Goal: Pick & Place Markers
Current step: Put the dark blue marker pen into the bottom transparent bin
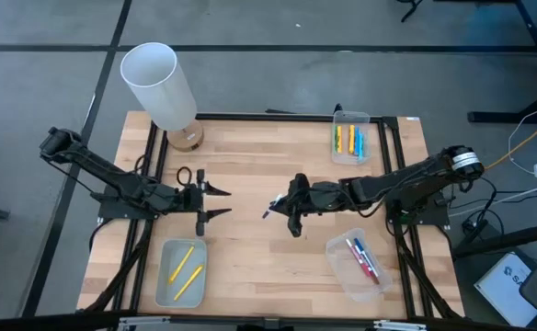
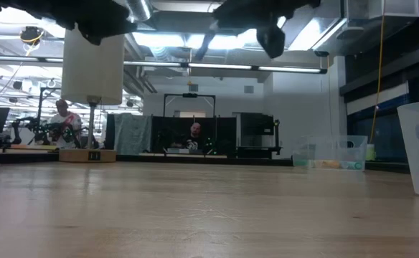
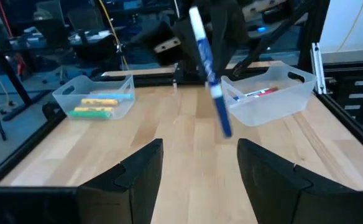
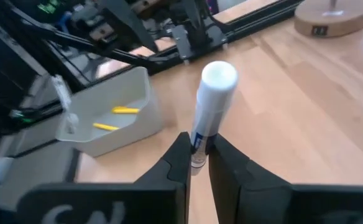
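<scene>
Sorted: slim coloured plastic markers (image 1: pixel 350 141) lie in three trays (image 1: pixel 181 272).
Remaining: right hand (image 1: pixel 280 206) grips blue-and-white marker (image 1: pixel 273 208); left hand (image 1: pixel 215 202) open, empty.

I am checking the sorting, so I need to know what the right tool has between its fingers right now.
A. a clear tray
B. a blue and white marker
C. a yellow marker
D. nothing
B: the right tool is shut on a blue and white marker, held up over the middle of the table, as both wrist views show.
</scene>
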Controlling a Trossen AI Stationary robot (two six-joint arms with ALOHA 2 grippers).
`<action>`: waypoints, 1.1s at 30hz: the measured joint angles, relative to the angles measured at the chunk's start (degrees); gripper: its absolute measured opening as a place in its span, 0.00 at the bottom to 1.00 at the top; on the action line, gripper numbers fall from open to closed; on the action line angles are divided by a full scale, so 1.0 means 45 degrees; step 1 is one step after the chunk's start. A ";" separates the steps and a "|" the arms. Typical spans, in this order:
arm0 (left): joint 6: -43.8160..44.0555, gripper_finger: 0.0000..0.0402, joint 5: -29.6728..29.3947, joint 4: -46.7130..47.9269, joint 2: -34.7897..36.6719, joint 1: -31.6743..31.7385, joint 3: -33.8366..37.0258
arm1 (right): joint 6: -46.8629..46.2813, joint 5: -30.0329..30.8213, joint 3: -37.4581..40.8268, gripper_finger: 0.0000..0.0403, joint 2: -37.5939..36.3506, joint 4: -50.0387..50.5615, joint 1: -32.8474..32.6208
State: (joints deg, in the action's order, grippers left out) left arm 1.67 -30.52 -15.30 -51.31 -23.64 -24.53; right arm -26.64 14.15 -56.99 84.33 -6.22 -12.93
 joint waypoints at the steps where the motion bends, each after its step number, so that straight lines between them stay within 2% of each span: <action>1: 0.0048 0.50 0.0009 0.0191 0.0129 0.0000 0.0000 | -0.0200 -0.0195 0.0000 0.09 -0.0170 0.0138 0.0000; 5: 0.0236 0.50 0.0332 0.1122 0.0669 0.0000 0.0000 | -0.0823 -0.0534 0.0000 0.09 -0.0832 0.0892 0.0000; 11: 0.0484 0.50 0.1985 0.1774 0.1476 0.0000 0.0034 | -0.2050 -0.0929 0.0000 0.09 -0.1731 0.2450 0.0000; 15: 0.0463 0.51 0.3505 0.0548 0.2074 0.0077 0.0980 | -0.2963 -0.1199 0.0000 0.09 -0.2207 0.3427 0.0000; 19: 0.0185 0.51 0.4201 -0.1220 0.2803 0.0354 0.2126 | -0.3805 -0.1667 0.0000 0.10 -0.2493 0.4365 0.0000; 27: 0.0772 0.51 0.4668 -0.2516 0.4091 0.1395 0.3972 | -0.6190 -0.3964 0.0000 0.09 -0.3173 0.5701 0.0420; 33: 0.1030 0.51 0.6280 -0.3593 0.4582 0.2246 0.4906 | -0.6799 -0.6014 0.0000 0.09 -0.3336 0.6202 0.0707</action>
State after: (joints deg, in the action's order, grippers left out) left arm 6.31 -2.26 -31.47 -30.69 -13.53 -2.46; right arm -57.23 -12.92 -56.99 69.32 21.69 -9.75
